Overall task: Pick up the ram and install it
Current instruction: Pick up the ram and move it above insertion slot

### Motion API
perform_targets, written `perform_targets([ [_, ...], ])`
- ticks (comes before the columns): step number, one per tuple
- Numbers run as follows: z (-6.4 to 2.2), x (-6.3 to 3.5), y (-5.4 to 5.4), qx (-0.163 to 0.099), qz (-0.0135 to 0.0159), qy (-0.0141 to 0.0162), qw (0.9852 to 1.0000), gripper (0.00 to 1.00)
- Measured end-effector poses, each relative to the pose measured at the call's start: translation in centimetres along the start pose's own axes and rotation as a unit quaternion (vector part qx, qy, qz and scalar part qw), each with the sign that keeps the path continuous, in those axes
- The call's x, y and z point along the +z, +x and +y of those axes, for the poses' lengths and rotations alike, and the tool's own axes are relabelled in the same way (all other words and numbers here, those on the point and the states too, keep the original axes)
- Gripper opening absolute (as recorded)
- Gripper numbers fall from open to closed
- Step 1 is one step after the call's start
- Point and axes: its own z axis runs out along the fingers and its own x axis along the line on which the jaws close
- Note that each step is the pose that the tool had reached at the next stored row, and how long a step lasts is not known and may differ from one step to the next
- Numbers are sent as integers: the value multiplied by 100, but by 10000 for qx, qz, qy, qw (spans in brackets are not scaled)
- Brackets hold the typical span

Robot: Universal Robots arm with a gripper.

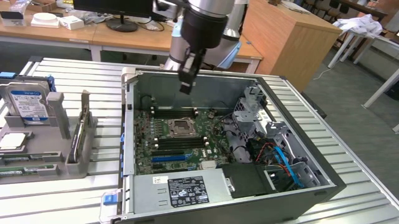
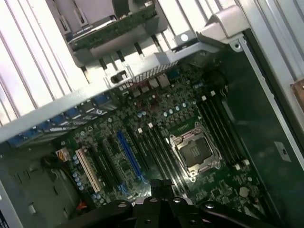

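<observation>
Judging by how things lie, we place the task somewhere before the seating step, since nothing shows as installed. The dark gripper [image 1: 186, 86] on the silver and grey robot arm [image 1: 206, 18] hangs over the open black tower computer case [image 1: 299, 200]. It sits above the far part of the green motherboard [image 1: 146, 140], near the long black memory slots [image 1: 171, 112] that flank the square metal processor socket [image 1: 181, 125]. On both sides of the socket those slots look empty to us, so the install itself is not yet done.

The gripper is closed and not gripping anything. In the wrist view a narrow dark shape sits at its tip over the board, and that is part of the tool, not a held module.

Two long green ram modules do show. They stand on edge in the grey plastic parts rack [image 1: 55, 109], which sits on the pale slatted metal table [image 1: 74, 74] at the exterior view's left of the case. Those modules are well apart from the gripper. If one of them is the one meant, picking up and installing are both left to do.
</observation>
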Motion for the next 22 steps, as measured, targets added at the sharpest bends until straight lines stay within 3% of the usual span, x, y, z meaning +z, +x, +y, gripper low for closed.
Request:
perform_targets([
  [4, -142, -45, -76, -1, -21, -8, 10000, 10],
  [7, -225, -57, -119, -2, -38, 3, 10000, 10],
  [13, -232, -55, -123, -2, -39, 5, 10000, 10],
  [18, -237, 27, -119, 5, -48, 33, 10000, 10],
  [22, -241, 99, -116, 15, -51, 38, 10000, 10],
])
